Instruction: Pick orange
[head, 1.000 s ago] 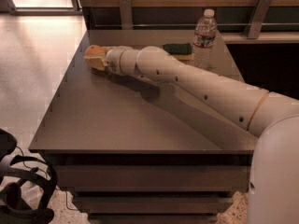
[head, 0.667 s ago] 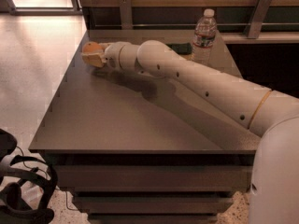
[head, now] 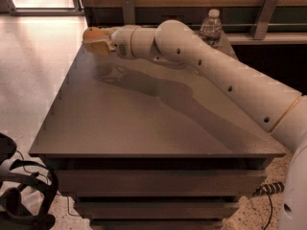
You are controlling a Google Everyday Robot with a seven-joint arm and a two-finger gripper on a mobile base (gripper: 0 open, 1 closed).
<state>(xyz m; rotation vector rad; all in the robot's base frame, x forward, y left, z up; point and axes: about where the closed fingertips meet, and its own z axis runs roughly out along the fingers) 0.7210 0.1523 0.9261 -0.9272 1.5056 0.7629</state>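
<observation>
The orange [head: 91, 33] is a small round fruit held at the far left corner of the table, above the top. My gripper [head: 97, 42] is shut on it, with pale fingers [head: 102, 45] wrapped around its lower side. A shadow of the arm falls on the table below, so the orange hangs clear of the surface. My white arm [head: 216, 75] reaches in from the lower right across the table.
The grey-brown table [head: 144, 128] has drawers below its front edge. A water bottle [head: 211, 27] stands at the far right, behind my arm. A black object [head: 19, 195] lies on the floor at lower left, and a cable [head: 268, 188] at lower right.
My gripper has risen off the table with the orange in it and moved a little toward the far left edge. The sponge seen behind the arm before is now hidden.
</observation>
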